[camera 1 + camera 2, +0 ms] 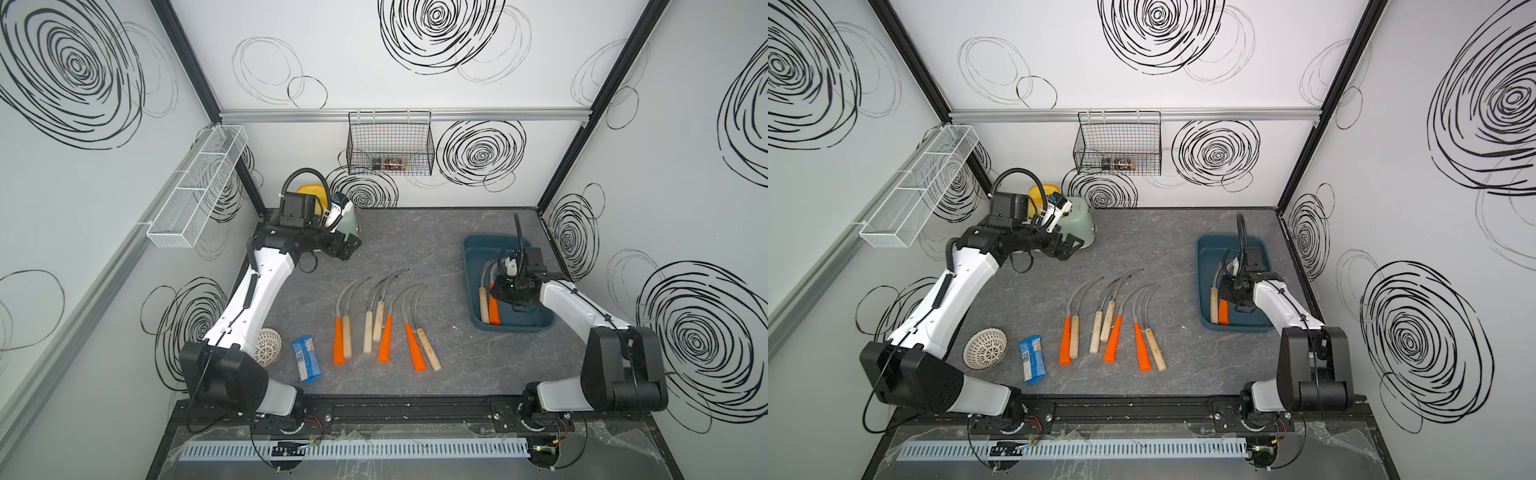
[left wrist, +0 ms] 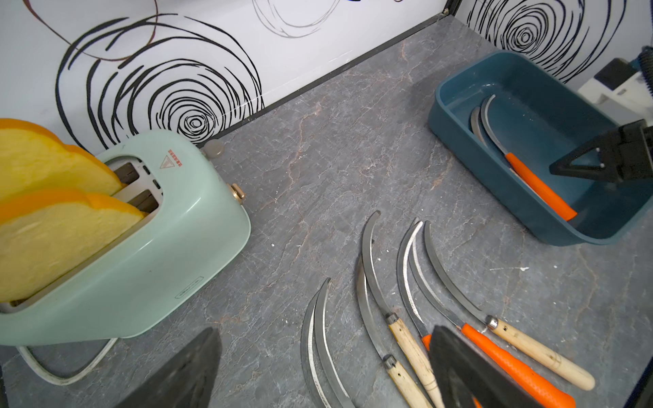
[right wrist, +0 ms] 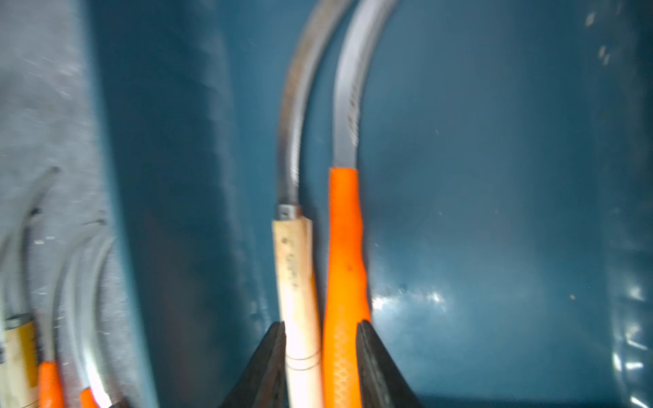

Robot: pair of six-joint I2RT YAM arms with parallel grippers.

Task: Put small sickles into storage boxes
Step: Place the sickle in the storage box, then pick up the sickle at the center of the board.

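Both top views: curved grey-bladed sickles (image 1: 385,338), orange or wood handles, loose mid-table; dark teal plastic tub (image 1: 515,328) holds two.
Left wrist: left gripper (image 2: 323,330) spread wide, empty.
Right wrist: right gripper (image 3: 321,323) straddles both handles in tub; clamped or not, cannot tell.
Probably light, stiff, sharp-edged: take by handles.

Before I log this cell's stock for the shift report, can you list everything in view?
storage tub: one, dark teal, robot's right side of the grey tabletop
boxed sickles: two, one wood-handled and one orange-handled, side by side inside the tub
loose sickles: seven, three orange-handled and four wood-handled, fanned out mid-table
toaster: one, mint green, far left corner, two yellow slices in its slots
perforated bowl: one, off-white, beside the left arm
packet: one, blue, next to the bowl
mesh rack: one, white, left wall
wire basket: one, black, back wall, small items inside
left gripper: open, empty, near the toaster
right gripper: in the tub, jaws straddling both handles, grip unclear
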